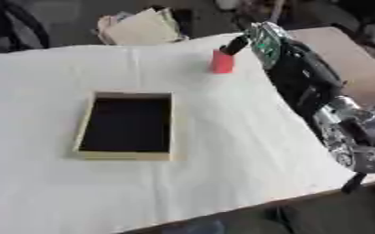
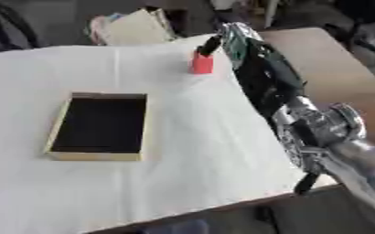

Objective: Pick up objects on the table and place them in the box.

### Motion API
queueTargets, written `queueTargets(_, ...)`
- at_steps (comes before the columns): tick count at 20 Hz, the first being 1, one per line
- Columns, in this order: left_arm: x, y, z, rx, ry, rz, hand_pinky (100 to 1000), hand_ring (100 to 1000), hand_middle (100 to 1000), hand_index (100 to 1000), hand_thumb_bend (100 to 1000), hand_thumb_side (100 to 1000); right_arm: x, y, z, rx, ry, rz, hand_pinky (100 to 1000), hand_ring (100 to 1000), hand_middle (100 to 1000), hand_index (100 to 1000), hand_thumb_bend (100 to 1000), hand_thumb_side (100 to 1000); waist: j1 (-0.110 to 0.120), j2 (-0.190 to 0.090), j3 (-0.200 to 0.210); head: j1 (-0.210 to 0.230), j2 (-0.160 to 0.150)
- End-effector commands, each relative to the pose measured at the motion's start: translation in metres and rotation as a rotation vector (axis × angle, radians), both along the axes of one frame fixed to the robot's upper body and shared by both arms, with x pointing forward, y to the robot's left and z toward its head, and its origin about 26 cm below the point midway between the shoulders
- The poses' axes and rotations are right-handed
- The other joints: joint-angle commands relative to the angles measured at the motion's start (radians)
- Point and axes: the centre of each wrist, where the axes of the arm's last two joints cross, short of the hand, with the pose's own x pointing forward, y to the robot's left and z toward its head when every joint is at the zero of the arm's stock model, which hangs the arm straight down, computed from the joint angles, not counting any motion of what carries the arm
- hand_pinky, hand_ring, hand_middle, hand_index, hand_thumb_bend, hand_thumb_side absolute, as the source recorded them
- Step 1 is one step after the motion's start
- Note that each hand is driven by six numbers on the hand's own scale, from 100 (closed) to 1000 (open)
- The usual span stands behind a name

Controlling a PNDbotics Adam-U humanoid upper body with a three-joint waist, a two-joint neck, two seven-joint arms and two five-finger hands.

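Observation:
A small red object [image 1: 221, 62] stands upright on the white cloth near the table's far edge. My right arm stretches in from the lower right, and my right hand [image 1: 247, 42] sits at the red object's upper right, with dark fingers [image 1: 234, 45] touching its top. How far the fingers close on it is too blurred to tell. A shallow box [image 1: 127, 125] with a tan rim and black inside lies flat left of centre, nothing visible in it. My left hand shows in neither view.
A white cloth [image 1: 222, 151] covers the table, whose near edge runs along the bottom. Bare tan tabletop [image 1: 347, 59] lies to the right of the arm. Beige papers or bags [image 1: 142, 27] sit past the far edge.

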Motion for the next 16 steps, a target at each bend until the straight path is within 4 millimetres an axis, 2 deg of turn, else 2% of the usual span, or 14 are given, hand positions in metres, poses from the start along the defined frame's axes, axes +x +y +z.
queueTargets(1, -0.001, 0.001, 0.006, 0.012, -0.021, 0.002, 811, 592, 615, 810, 234, 456, 0.002, 0.0, 0.021, 0.002, 0.01, 0.034, 826, 938, 955, 993, 304, 180, 0.001, -0.018, 0.0, 0.006, 0.003)
queueTargets(3, -0.001, 0.001, 0.007, 0.013, -0.022, 0.002, 811, 592, 615, 810, 234, 456, 0.002, 0.001, 0.019, -0.015, 0.055, 0.044, 844, 944, 968, 995, 262, 201, 0.0, -0.019, 0.001, 0.006, 0.003)
queueTargets(8, -0.001, 0.0, 0.007, 0.012, -0.024, 0.001, 811, 591, 615, 810, 235, 456, 0.001, -0.001, 0.012, -0.059, 0.104, 0.017, 856, 947, 975, 994, 197, 101, 0.001, -0.016, 0.005, 0.005, -0.001)
queueTargets(16, -0.001, 0.0, 0.007, 0.009, -0.027, 0.0, 812, 590, 614, 810, 235, 457, 0.0, -0.007, 0.003, -0.048, 0.118, -0.009, 852, 945, 969, 991, 176, 100, 0.004, -0.004, 0.007, 0.005, -0.007)
